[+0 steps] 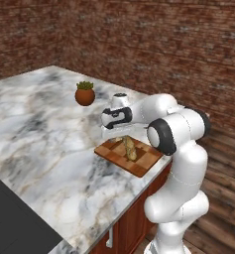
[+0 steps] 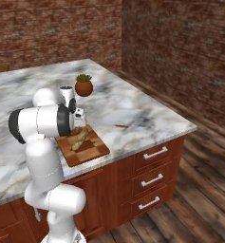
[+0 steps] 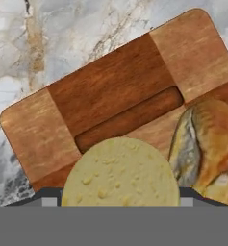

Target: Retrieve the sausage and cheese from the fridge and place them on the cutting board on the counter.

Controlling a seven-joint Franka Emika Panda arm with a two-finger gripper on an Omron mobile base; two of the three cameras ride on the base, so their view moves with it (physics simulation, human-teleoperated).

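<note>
Fingertips point(image 3: 49, 202) are mostly cut off at the bottom of the hand view; I only see two small grey corners. In the base views the arm hides most of the gripper point(image 2: 79, 118), so I cannot make out the grip there. In the hand view the cheese point(image 3: 120, 175) sits right between the jaws at 6 o'clock, its lower part cut off. The jaws stand wide apart and look pressed on its two sides. Under it lies the cutting board point(image 3: 106, 91) on the counter point(image 3: 19, 57), with a tan sausage point(image 3: 211, 144) at 4 o'clock.
</note>
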